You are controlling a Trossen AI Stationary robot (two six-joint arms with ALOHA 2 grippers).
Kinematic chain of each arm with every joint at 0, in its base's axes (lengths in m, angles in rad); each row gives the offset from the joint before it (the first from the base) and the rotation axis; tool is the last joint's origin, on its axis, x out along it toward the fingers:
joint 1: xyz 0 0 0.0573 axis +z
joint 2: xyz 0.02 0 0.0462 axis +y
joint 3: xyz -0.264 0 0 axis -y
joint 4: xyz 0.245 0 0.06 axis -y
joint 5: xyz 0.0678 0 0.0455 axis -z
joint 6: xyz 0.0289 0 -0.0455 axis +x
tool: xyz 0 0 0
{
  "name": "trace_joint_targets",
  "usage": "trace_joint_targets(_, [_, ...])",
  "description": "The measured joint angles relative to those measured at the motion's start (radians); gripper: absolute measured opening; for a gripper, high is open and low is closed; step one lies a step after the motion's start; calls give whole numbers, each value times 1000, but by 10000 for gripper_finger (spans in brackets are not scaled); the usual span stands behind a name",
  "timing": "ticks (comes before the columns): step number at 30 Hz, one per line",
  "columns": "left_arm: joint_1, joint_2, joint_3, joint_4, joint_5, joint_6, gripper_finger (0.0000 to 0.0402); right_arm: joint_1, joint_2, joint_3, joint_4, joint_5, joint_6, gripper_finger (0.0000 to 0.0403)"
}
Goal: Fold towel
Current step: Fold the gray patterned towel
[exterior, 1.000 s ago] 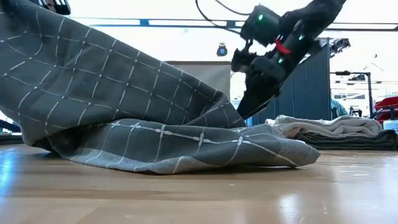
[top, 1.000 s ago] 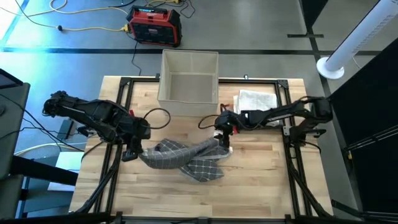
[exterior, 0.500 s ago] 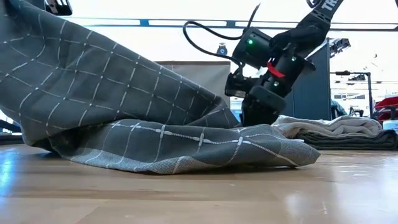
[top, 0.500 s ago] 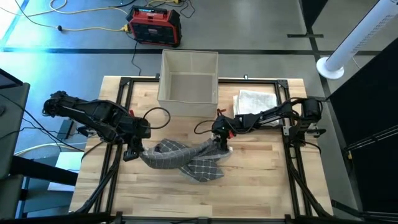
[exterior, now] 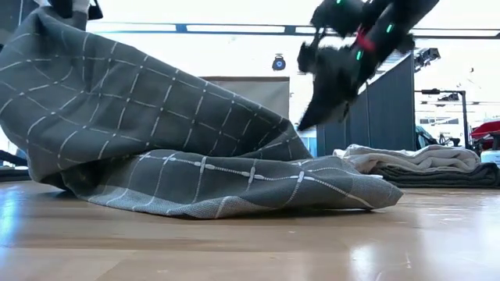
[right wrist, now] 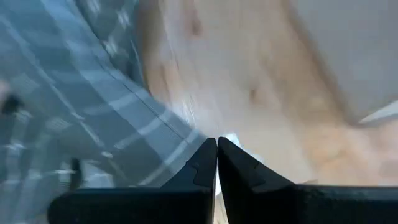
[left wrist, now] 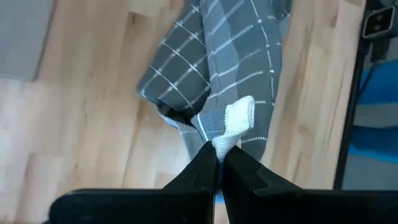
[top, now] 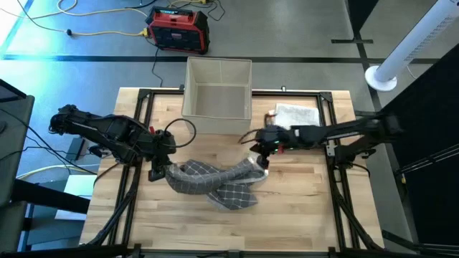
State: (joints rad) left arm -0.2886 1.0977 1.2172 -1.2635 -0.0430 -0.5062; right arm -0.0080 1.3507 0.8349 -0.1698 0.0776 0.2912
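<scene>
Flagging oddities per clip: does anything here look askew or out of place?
Nothing damaged or spilled. The grey checked towel lies twisted and bunched mid-table, held up at one end by the left gripper, jaws shut.

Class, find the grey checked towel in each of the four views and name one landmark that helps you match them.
High view: towel at table centre, between the two grippers.
Low view: towel fills the left and middle, draped down to the tabletop.
Left wrist view: towel hangs ahead, its white corner pinched in the left gripper.
Right wrist view: towel blurred, beyond the right gripper.
Shared landmark: the wooden table.
</scene>
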Motion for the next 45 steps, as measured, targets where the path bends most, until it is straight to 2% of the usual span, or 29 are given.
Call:
trace_joint_targets(5, [0,-3,44,36,-37,56,0,36,-152,1,-46,75,-21,0])
trace_joint_targets(9, [1,-3,54,50,-35,90,0,44,-160,2,-110,66,-65,11])
trace_joint_targets(14, [1,-3,54,49,32,76,0,21,-62,2,-132,-49,-127,69])
trace_joint_targets(19, [1,-3,54,49,98,27,0,4,75,2,-125,-86,-433,126])
trace_joint_targets(21, [1,-2,54,49,116,-8,0,-7,131,2,-109,-91,-476,138])
trace_joint_targets(25, [1,-2,54,50,122,-85,0,-32,209,2,-77,-105,-465,155])
trace_joint_targets(30, [0,-2,54,50,132,-124,0,-38,252,2,-45,-116,-610,181])
trace_joint_targets(33, [0,-2,54,49,146,-103,0,-38,269,2,-26,-161,-697,192])
trace_joint_targets(45, [0,-2,54,27,147,-111,0,-38,378,2,124,-206,-763,195])
